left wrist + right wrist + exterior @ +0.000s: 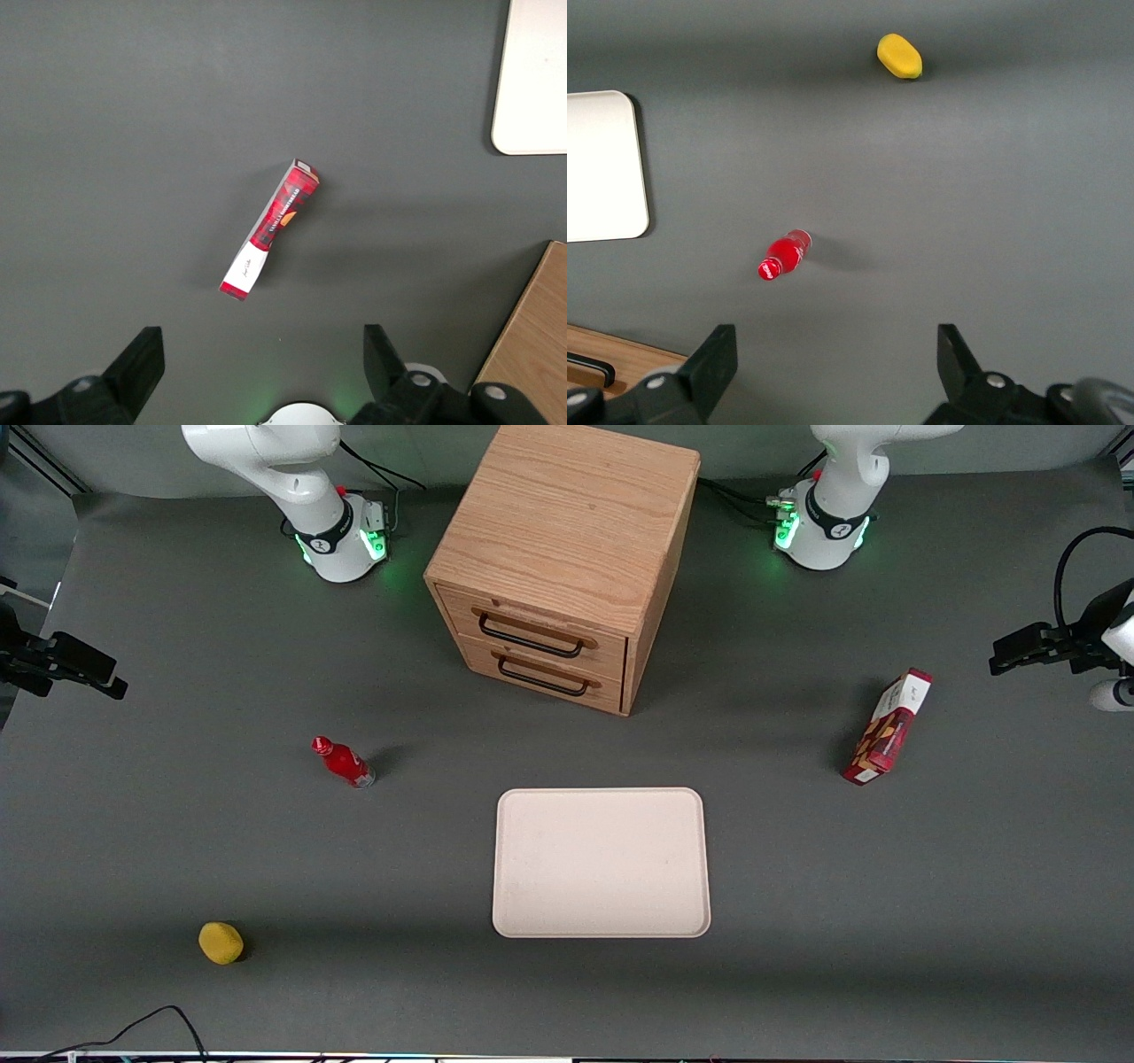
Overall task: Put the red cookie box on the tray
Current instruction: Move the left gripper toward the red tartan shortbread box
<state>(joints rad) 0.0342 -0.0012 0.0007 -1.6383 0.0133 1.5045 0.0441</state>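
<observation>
The red cookie box (886, 728) lies on its side on the grey table toward the working arm's end. It also shows in the left wrist view (270, 230). The cream tray (601, 862) lies flat near the table's middle, in front of the drawer cabinet and nearer the front camera; one corner shows in the left wrist view (536, 80). The left arm's gripper (1005, 657) hangs well above the table at the working arm's end, apart from the box. In the wrist view the gripper (261, 354) is open and empty, fingers (142, 359) wide apart.
A wooden two-drawer cabinet (567, 540) stands farther from the front camera than the tray; its edge shows in the left wrist view (532, 345). A small red bottle (344, 762) and a yellow lemon (221, 942) lie toward the parked arm's end.
</observation>
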